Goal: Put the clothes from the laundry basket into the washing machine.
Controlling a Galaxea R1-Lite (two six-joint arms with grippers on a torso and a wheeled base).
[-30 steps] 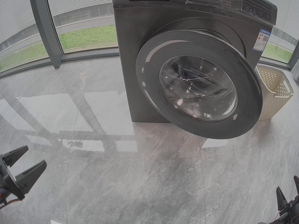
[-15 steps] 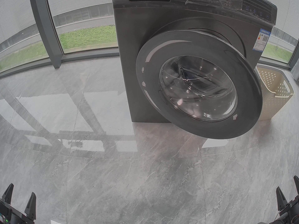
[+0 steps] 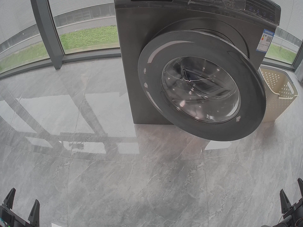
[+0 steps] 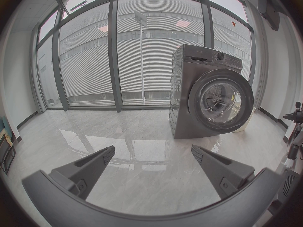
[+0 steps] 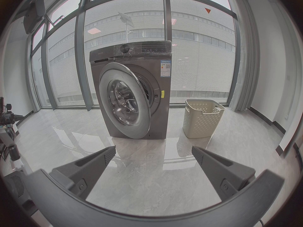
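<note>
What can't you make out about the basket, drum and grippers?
- Laundry basket contents: side-on in the right wrist view, its wall hides them; washer door covers part in the head view.
- Drum interior: dark in the right wrist view, glass reflections in the head view.
- Right gripper: cut by the head view's corner.

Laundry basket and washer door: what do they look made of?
Laundry basket: looks like moulded plastic, cream, matt; walls pierced with regular holes. Washer door: dark glossy ring with sharp highlights, plastic or coated metal, can't tell which; centre window clear and bulged, likely glass.
</note>
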